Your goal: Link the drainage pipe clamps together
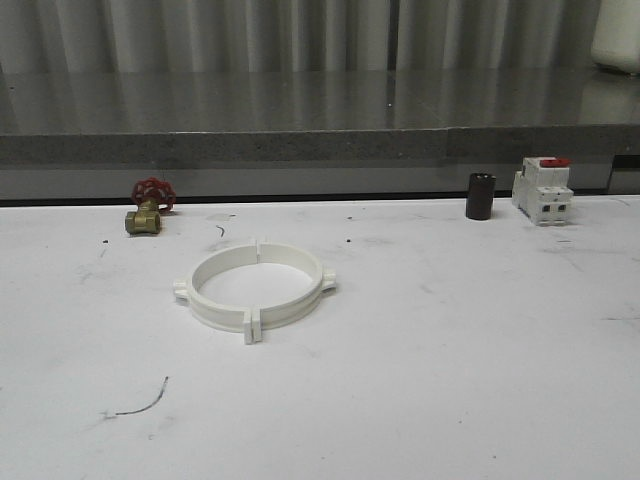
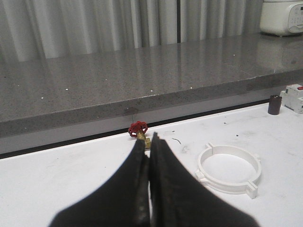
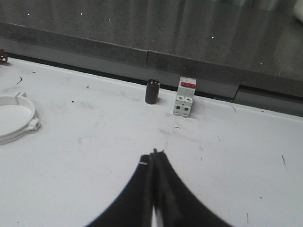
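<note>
The two white drainage pipe clamps [image 1: 256, 285] lie on the white table as one closed ring, their end tabs meeting at front and back, side lugs sticking out left and right. The ring [image 2: 229, 168] also appears in the left wrist view, and its edge [image 3: 16, 120] in the right wrist view. My left gripper [image 2: 148, 142] is shut, nothing between its black fingers, held above the table well short of the ring. My right gripper [image 3: 153, 155] is shut and empty too, over bare table away from the ring.
A brass valve with a red handwheel [image 1: 149, 207] sits at the back left. At the back right stand a dark cylinder [image 1: 480, 196] and a white breaker with a red top [image 1: 543, 189]. A grey stone ledge [image 1: 320, 140] runs behind the table.
</note>
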